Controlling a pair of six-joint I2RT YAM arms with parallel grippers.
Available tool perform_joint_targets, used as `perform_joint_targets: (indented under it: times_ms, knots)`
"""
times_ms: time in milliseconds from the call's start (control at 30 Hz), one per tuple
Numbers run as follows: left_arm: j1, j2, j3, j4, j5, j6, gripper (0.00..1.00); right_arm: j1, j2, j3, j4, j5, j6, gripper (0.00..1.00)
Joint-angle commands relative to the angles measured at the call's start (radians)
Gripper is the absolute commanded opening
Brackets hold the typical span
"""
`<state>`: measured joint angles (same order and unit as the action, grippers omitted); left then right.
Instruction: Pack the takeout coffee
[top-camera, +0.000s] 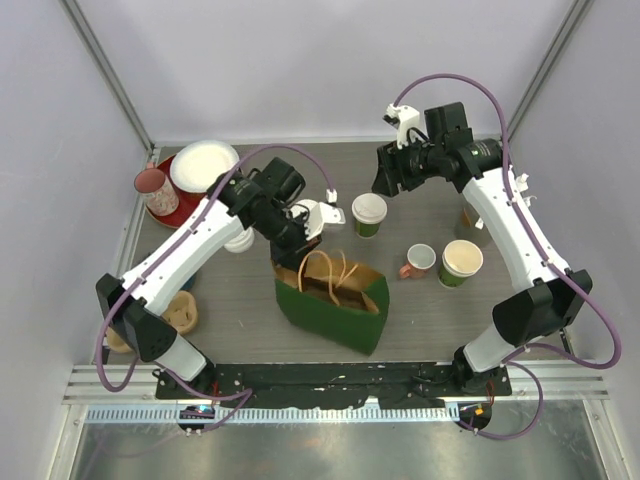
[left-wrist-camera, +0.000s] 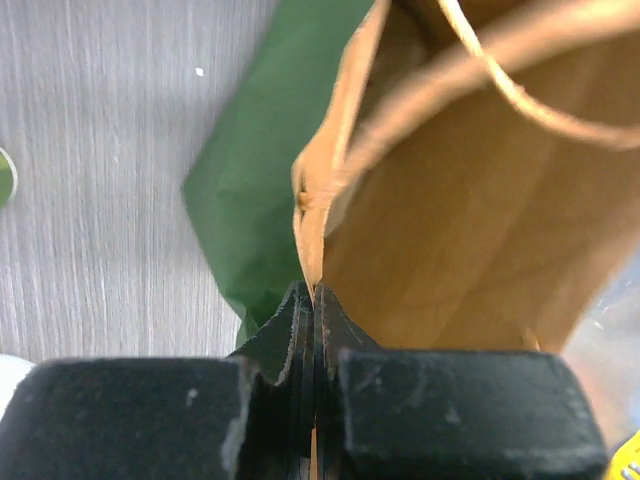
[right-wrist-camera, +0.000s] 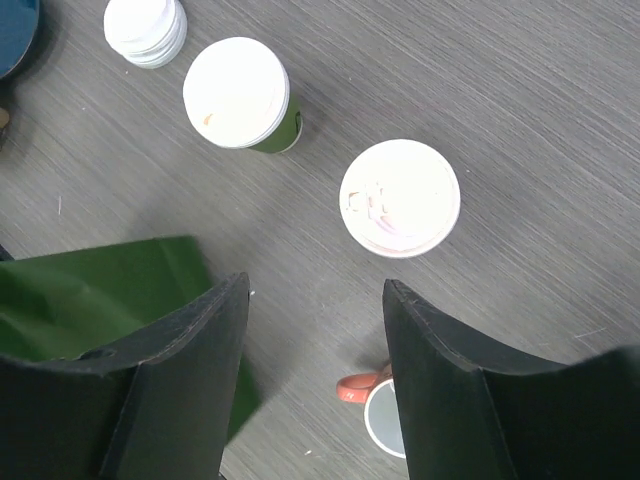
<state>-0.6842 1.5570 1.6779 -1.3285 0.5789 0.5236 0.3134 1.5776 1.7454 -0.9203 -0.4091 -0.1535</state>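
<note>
One lidded green takeout cup (top-camera: 369, 214) stands on the table behind the bag; in the right wrist view (right-wrist-camera: 400, 197) it shows just beyond my fingers. A second lidded green cup (right-wrist-camera: 237, 92) stands farther off; in the top view my left arm hides it. The green paper bag (top-camera: 330, 300) with a brown inside stands open at the middle front. My left gripper (top-camera: 300, 238) is shut on the bag's rim (left-wrist-camera: 312, 240), jaws pinched together on the paper edge. My right gripper (top-camera: 385, 182) is open and empty, held above the table near the first cup (right-wrist-camera: 315, 285).
A small pink-handled mug (top-camera: 418, 262) and a lidless green cup (top-camera: 461, 262) stand right of the bag. A stack of white lids (right-wrist-camera: 145, 30) lies beyond the second cup. A white plate (top-camera: 204, 165) and a pink cup (top-camera: 152, 187) sit at the back left.
</note>
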Motion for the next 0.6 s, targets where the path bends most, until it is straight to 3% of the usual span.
perform_joint_targets:
  times_ms: [0,300,433,567]
  knots:
    - [-0.031,-0.009,-0.034,-0.334,-0.145,-0.014,0.00,0.003,-0.062,-0.030,0.078,0.009,0.036,0.61]
    - [-0.052,0.169,0.325,-0.334,-0.324,-0.166,0.00,0.003,-0.088,-0.047,0.133,0.061,0.195,0.58]
    - [-0.100,0.131,0.301,-0.334,-0.413,-0.163,0.00,0.001,-0.077,-0.020,0.149,0.069,0.192,0.58]
    - [-0.136,0.071,0.192,-0.336,-0.410,-0.165,0.00,0.001,-0.062,-0.030,0.155,0.066,0.198,0.57]
